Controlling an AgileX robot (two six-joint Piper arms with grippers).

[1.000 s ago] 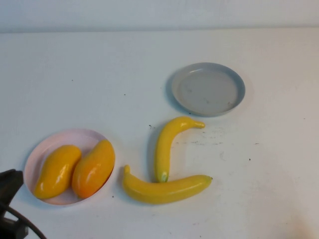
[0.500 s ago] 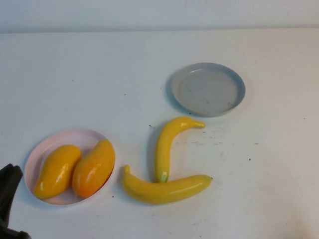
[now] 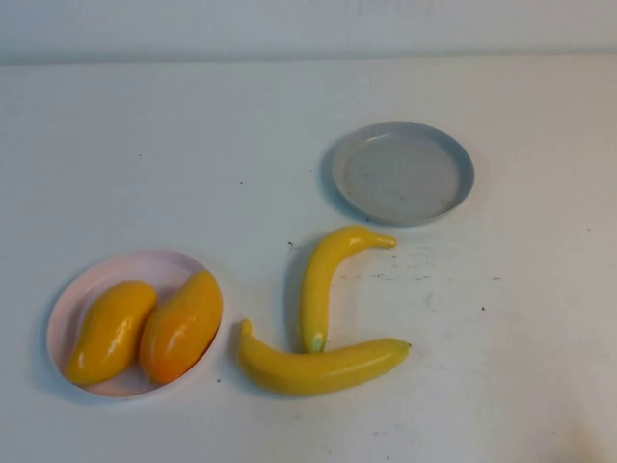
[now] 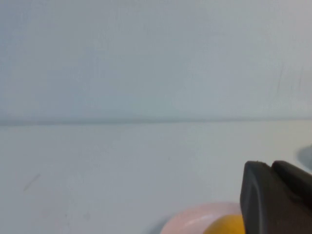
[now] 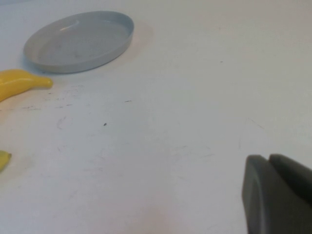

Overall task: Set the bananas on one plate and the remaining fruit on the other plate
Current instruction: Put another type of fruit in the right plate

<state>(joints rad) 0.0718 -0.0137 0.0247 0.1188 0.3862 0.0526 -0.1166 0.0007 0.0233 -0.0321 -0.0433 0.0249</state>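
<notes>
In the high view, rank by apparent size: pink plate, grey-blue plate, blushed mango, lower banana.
1. pink plate, largest
2. grey-blue plate, slightly smaller
3. lower banana, longest fruit
4. blushed mango, shorter but fatter

The plates look close in size, and the pink one is nearer the camera, so that order is unsure.

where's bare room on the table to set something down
Free: the far left stretch beyond the pink plate, and the right side beside the grey plate. Crowded: the near middle, where two bananas touch. Left gripper and right gripper are shut, at the near edge.
</notes>
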